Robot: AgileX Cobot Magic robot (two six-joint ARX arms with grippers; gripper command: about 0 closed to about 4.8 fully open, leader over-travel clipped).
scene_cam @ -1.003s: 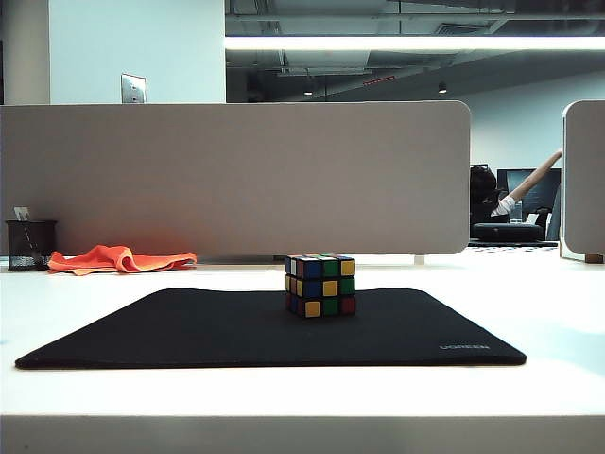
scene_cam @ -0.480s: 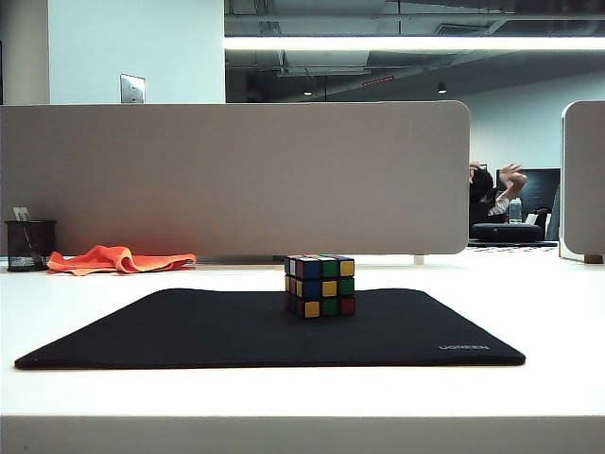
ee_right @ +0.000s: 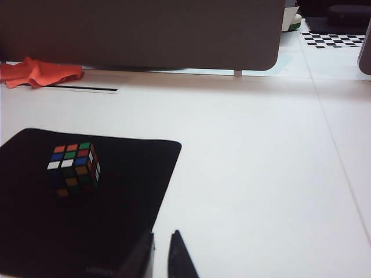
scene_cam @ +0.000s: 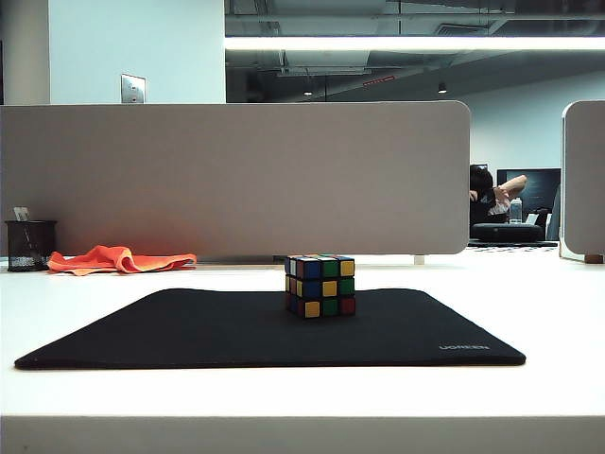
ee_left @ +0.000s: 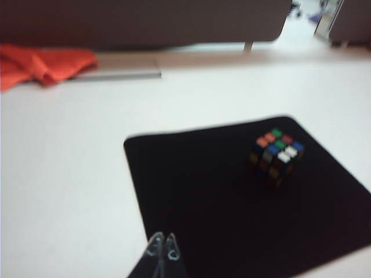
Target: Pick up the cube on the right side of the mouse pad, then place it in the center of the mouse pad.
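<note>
Cube (scene_cam: pixel 320 285) sits mid-frame on the mouse pad (scene_cam: pixel 189 331), with the left hand (ee_left: pixel 162 248) pressed together and the right hand (ee_right: pixel 160 246) slightly parted, both empty above the tabletop (scene_cam: pixel 548 303).

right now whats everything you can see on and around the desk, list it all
cube: one, black edges with red, blue, yellow and green stickers, resting on the mouse pad around its middle, nothing gripping it
mouse pad: one, black, flat on the white table
orange cloth: one, crumpled, at the back left by the divider
pen cup: one, black mesh, far back left beside the cloth
divider panel: one, grey, upright behind the table
table: one, white
person: one, in the background at another desk
left gripper: one, fingertips together, above the pad's left edge, away from the cube
right gripper: one, slightly parted, over the pad's right edge, holding nothing
</note>
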